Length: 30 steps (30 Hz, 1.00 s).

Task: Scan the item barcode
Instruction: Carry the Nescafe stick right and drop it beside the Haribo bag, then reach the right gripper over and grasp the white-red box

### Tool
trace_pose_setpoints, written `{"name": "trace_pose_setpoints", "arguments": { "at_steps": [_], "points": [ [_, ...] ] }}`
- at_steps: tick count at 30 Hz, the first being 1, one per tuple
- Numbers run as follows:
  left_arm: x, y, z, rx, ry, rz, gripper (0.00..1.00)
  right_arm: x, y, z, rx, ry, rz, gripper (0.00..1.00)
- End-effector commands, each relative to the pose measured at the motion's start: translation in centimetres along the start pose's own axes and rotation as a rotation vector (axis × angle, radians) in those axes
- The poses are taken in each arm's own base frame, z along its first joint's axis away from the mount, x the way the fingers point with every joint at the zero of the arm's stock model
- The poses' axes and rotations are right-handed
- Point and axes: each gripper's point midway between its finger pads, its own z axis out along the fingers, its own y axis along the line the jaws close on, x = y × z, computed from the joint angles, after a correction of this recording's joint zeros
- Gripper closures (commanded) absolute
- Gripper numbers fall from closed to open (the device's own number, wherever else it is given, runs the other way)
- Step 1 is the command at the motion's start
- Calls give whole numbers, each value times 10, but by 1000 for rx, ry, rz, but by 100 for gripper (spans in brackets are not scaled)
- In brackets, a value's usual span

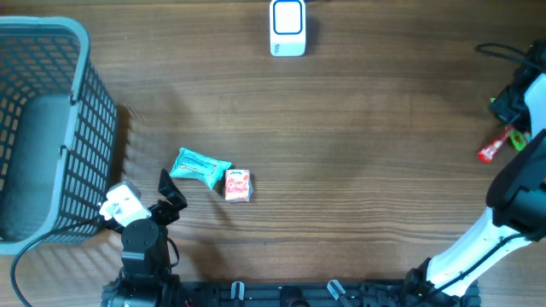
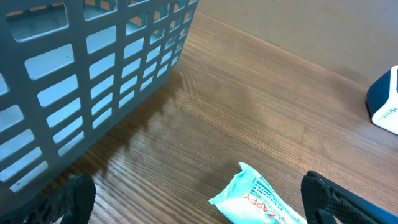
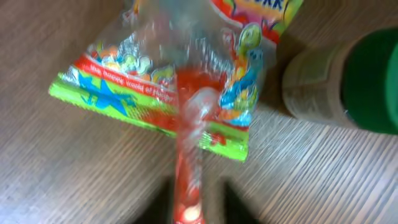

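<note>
Left tool open wide, empty; right tool unclear (candy bag print shows wrist-view only).

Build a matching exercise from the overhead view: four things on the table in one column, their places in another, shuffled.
Things:
1. grey plastic lattice basket
2. white-and-blue barcode scanner
3. teal foil snack packet
4. red-and-green candy bag

Places:
A. top centre
B. right edge
C. left edge
D. beside the small pink box

Pairs: 1-C; 2-A; 3-D; 4-B
</note>
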Motion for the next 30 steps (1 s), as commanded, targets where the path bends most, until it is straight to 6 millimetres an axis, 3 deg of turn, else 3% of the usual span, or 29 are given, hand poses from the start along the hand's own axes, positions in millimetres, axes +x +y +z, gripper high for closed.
{"name": "trace_pose_setpoints", "arguments": {
  "at_steps": [1, 3, 4, 7, 9, 11, 13, 15, 16, 17, 21, 22, 24, 26, 30],
  "points": [
    [-1, 1, 0, -6, -9, -3, 0, -41, 26, -71, -168, -135, -17, 0],
    [-1, 1, 0, -6, -9, -3, 0, -41, 67, -131, -398, -154, -50, 1],
    [-1, 1, 0, -6, -9, -2, 0, -26, 100, -175, -583, -130, -72, 0],
    [-1, 1, 0, -6, -9, -3, 0, 56, 193, -280, -1061, 46, -261, 0],
    [-1, 1, 0, -6, -9, -3, 0, 129, 237, -309, -1163, 180, -432, 0],
    [-1, 1, 0, -6, -9, -3, 0, 192, 264, -313, -1163, 236, -610, 1],
    [-1, 1, 0, -6, -9, -3, 0, 276, 285, -307, -1212, 151, -1072, 0],
    [-1, 1, 0, -6, -9, -3, 0, 327, 288, -289, -1190, 47, -1410, 0],
    [-1, 1, 0, -6, -9, -3, 0, 342, 295, -271, -1094, -67, -1552, 0],
    [-1, 1, 0, -6, -9, -2, 0, 350, 300, -264, -1051, -102, -1576, 0],
    [-1, 1, 0, -6, -9, -3, 0, 421, 316, -280, -1291, -150, -1692, 0],
    [-1, 1, 0, -6, -9, -3, 0, 429, 319, -279, -1310, -178, -1705, 1],
    [-1, 1, 0, -6, -9, -2, 0, 442, 327, -269, -1331, -214, -1734, 11],
    [-1, 1, 0, -6, -9, -2, 0, 450, 335, -251, -1319, -185, -1742, 12],
    [-1, 1, 0, -6, -9, -3, 0, 466, 335, -242, -1376, -99, -1748, 22]
  ]
}}
